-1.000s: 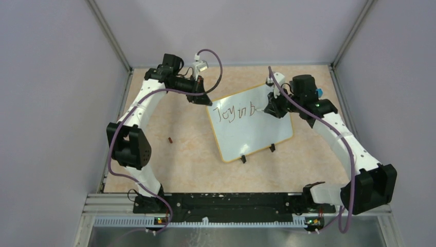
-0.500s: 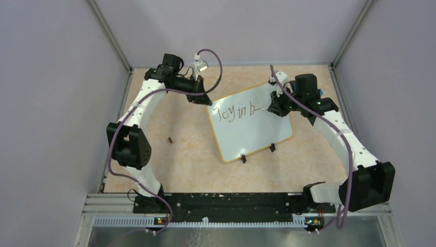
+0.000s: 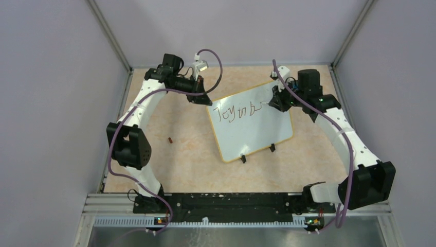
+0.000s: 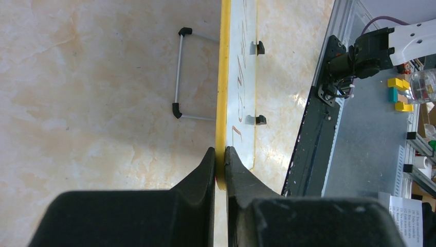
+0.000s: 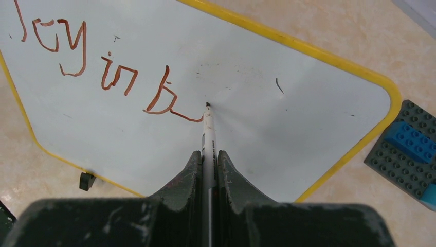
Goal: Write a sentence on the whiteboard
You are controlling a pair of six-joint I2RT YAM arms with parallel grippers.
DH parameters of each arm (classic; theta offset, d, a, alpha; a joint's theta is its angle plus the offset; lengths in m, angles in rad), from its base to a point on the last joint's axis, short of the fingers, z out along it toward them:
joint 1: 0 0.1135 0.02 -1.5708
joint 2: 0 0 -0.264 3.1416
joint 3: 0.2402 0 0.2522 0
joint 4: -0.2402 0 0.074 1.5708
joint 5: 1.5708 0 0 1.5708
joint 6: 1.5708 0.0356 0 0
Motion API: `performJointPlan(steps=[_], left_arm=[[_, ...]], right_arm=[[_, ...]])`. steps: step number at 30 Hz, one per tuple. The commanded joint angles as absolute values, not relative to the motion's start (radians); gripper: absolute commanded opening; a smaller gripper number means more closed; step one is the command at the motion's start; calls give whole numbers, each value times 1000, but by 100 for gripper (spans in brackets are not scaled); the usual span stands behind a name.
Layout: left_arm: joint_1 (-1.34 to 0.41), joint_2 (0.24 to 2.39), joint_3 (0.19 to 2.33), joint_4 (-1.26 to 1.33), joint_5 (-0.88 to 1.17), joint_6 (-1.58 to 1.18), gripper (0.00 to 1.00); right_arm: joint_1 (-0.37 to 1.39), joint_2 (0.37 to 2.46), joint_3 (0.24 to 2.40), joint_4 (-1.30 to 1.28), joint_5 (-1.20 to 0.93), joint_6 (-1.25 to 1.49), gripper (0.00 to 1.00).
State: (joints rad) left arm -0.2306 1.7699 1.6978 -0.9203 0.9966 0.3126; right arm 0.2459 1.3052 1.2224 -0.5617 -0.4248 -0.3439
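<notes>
The right tool [image 5: 208,154] is clamping a thin white marker pen [image 5: 207,131] between its dark fingers. The pen's dark tip is touching the flat white rectangular whiteboard with the yellow-orange rim [image 5: 288,134], at the end of a short stroke trailing from the "b". The reddish-brown handwritten sentence [image 5: 97,72] is reading "Joy in b" so far, running along the board's far edge. The left tool [image 4: 219,152] is pinching the yellow rim at the board's far left corner, fingers closed on it. The whiteboard is sitting mid-way across the beige marbled bench [image 3: 185,149], between the two arms, with its two black clip feet [image 3: 243,159] facing the arm bases. A dark grey studded plate [image 5: 406,149] is lying just beside the board's right corner.
</notes>
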Motion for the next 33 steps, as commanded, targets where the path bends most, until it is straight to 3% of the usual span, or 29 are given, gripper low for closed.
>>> performJointPlan(steps=[1,33], left_arm=[[-235,1755,1701,-893,1003,328,0],[-235,1758,1699,-892,1001,331,0]], right_arm=[[255,1317,1270,-531,-443,-335,0],[324,1279,1156,-541,-407,-351,0]])
